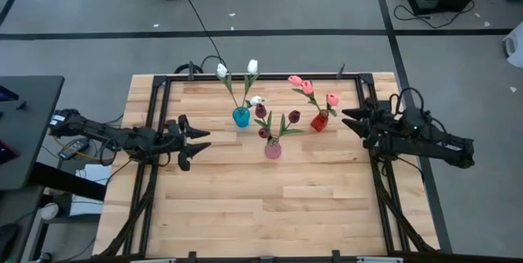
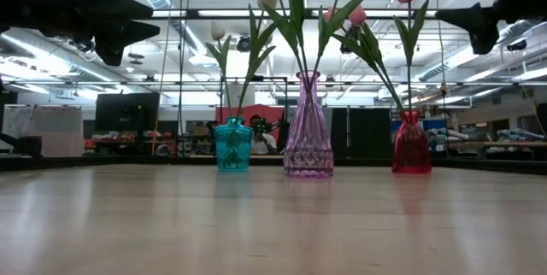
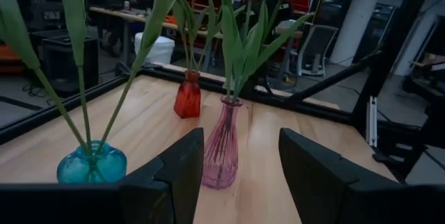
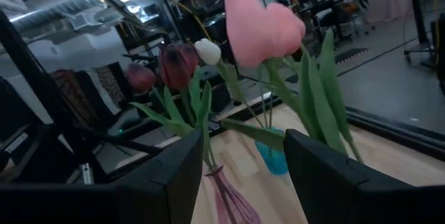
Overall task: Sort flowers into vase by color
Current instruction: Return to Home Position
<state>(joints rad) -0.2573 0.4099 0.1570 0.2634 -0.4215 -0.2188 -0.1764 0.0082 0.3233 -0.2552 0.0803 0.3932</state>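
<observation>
Flowers [image 1: 308,86] all stand in vases, none loose on the table [image 1: 245,206].

- White tulips [image 1: 252,66]: three heads, stems in the teal vase [image 1: 241,117], toward the far side of the table near its middle.
- Maroon tulips [image 1: 261,111]: three heads, stems in the pink vase [image 1: 273,150], nearest the table's centre. In the low view this vase [image 2: 308,125] is the tallest and stands between the other two.
- Pink tulips [image 1: 332,99]: three heads, stems in the red vase [image 1: 319,121], to the right of the teal one.
- Vases form a loose triangle, close together but not touching. All are upright, and the stems lean outward.

Left gripper [image 1: 204,140]: above the table's left part, pointing toward the vases and well apart from them. Fingers are spread and hold nothing. In its wrist view the pink vase [image 3: 222,144] shows through the gap between the two dark fingers [image 3: 174,175].

Right gripper [image 1: 348,119]: over the table's right edge, near the red vase but clear of it. Fingers are spread and hold nothing.

In the low view both grippers hang high, left [image 2: 141,20] and right [image 2: 457,0], at about the height of the tulip heads.
</observation>
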